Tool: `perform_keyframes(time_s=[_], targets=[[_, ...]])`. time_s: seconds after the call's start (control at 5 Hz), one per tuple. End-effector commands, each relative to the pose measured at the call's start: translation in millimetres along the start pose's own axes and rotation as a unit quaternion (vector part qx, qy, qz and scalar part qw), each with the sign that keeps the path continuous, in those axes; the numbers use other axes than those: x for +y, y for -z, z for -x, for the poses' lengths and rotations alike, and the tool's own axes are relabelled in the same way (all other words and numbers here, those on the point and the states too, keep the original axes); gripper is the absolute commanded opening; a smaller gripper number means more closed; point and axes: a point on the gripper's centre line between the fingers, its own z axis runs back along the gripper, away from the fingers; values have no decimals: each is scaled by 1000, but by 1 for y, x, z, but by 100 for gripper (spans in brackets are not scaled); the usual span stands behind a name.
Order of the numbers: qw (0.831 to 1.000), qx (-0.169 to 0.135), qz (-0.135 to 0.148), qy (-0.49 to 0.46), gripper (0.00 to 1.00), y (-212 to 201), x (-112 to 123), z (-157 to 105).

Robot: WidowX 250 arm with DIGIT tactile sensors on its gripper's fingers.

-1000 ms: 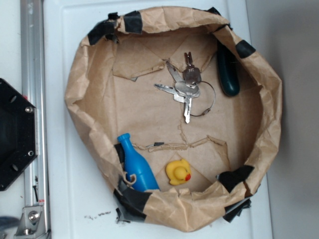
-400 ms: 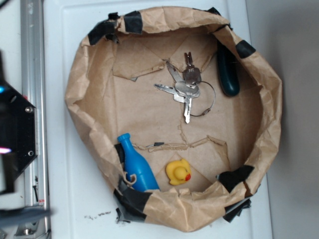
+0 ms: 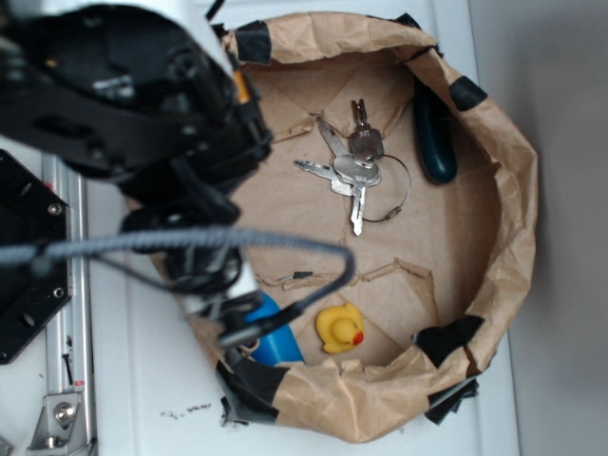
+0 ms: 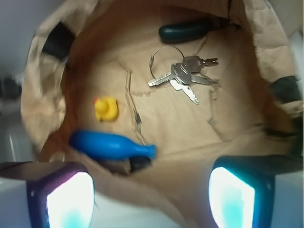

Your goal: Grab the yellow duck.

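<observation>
The yellow duck [image 3: 340,330], small with a red-orange beak, sits on the floor of the brown paper bowl [image 3: 513,190] near its front rim. In the wrist view the duck [image 4: 106,108] is left of centre, beyond the blue bottle [image 4: 109,145]. My gripper [image 4: 149,190] is open, its two lit fingers wide apart at the bottom of that view with nothing between them, above the bowl's rim and well short of the duck. In the exterior view my black arm [image 3: 142,104] covers the bowl's left side, and the fingers there are blurred.
A blue plastic bottle [image 3: 275,342] lies just left of the duck, partly under the arm. A bunch of keys [image 3: 353,171] on a ring lies mid-bowl. A dark green object [image 3: 434,133] rests against the right wall. The crumpled paper wall [image 4: 270,42] rings everything.
My arm has swung in from the left edge of the exterior view and now hangs over the bowl's left side. The duck, bottle and keys have not moved.
</observation>
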Motion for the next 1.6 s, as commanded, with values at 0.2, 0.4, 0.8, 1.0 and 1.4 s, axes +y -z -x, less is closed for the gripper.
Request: perform_keyframes(time_s=[0.2, 0.4, 0.8, 1.0, 1.4], targets=[[999, -5, -2, -52, 100, 91, -21, -32], [1000, 22, 0, -17, 100, 118, -36, -32], [998, 22, 58, 27, 100, 119, -69, -25], [996, 42, 46, 57, 100, 132, -76, -17], [987, 86, 3, 136, 100, 168, -73, 21]])
